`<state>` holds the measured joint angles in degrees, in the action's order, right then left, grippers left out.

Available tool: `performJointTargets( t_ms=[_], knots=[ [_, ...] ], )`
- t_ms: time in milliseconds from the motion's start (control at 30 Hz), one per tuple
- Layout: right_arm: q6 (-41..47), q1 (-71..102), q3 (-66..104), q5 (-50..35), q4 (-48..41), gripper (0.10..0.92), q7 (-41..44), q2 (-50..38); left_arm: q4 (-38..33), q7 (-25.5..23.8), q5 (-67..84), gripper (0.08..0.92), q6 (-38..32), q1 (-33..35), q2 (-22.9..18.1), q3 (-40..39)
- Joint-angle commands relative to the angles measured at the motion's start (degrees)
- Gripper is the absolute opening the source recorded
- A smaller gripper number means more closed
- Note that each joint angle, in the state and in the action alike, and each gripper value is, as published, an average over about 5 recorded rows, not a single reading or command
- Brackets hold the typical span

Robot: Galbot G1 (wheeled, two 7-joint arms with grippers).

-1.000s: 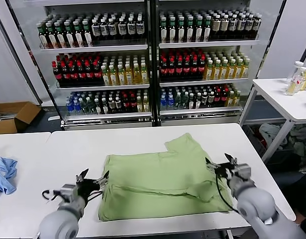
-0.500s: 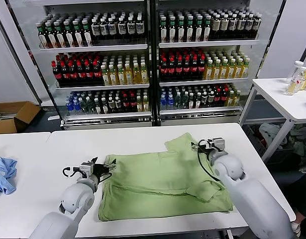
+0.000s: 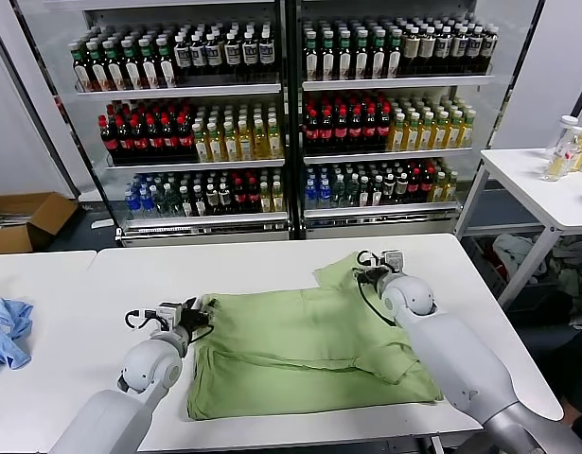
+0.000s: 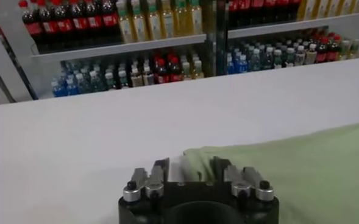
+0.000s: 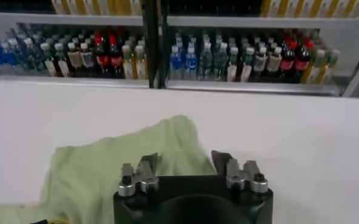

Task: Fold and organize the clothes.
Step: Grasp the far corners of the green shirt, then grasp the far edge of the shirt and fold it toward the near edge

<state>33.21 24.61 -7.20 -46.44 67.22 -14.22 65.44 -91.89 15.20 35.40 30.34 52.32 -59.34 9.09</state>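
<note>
Both grippers at the green shirt [image 3: 309, 340].
Your left gripper [image 3: 202, 311] and right gripper [image 3: 365, 271] straddle its edges mid-frame; can't tell whether either grasps it.

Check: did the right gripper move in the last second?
Yes. The right gripper went forward along the green shirt toward the drink shelves, reaching the shirt's far corner.

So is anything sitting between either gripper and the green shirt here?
Nothing visible. The left gripper is at the green shirt's far left corner, the right gripper at its far right part, fabric between each one's fingers.
</note>
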Motion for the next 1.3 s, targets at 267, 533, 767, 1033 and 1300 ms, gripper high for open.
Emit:
performJointTargets(
  t_ms=[267, 533, 767, 1033, 1300],
  knots=[
    [0.17, -1.78, -1.53, -1.25, -2.96, 0.247, 1.31, 0.71, 0.53, -2.09, 3.22, 0.186, -0.21, -0.06, 0.42, -0.27],
    [-0.24, 0.50, 0.43, -0.48, 3.11, 0.106, 1.77, -0.72, -1.79, -3.58, 5.24, 0.083, -4.32, 1.18, 0.55, 0.99],
    [-1.93, 6.04, 5.43, -0.23, 15.41, 0.106, 1.65, -5.21, -7.08, -3.77, 7.94, 0.083, -7.16, 3.90, 1.10, 3.95],
    [-1.91, 15.06, 12.64, -3.20, 29.83, 0.106, 0.82, -12.07, -14.89, -3.74, 10.41, 0.083, -7.47, 9.98, 2.68, 9.25],
    [-1.88, 26.62, 20.55, -4.59, 41.51, 0.106, 0.17, -17.16, -23.34, -3.64, 13.12, 0.083, -6.60, 18.61, 4.40, 15.48]
  ],
)
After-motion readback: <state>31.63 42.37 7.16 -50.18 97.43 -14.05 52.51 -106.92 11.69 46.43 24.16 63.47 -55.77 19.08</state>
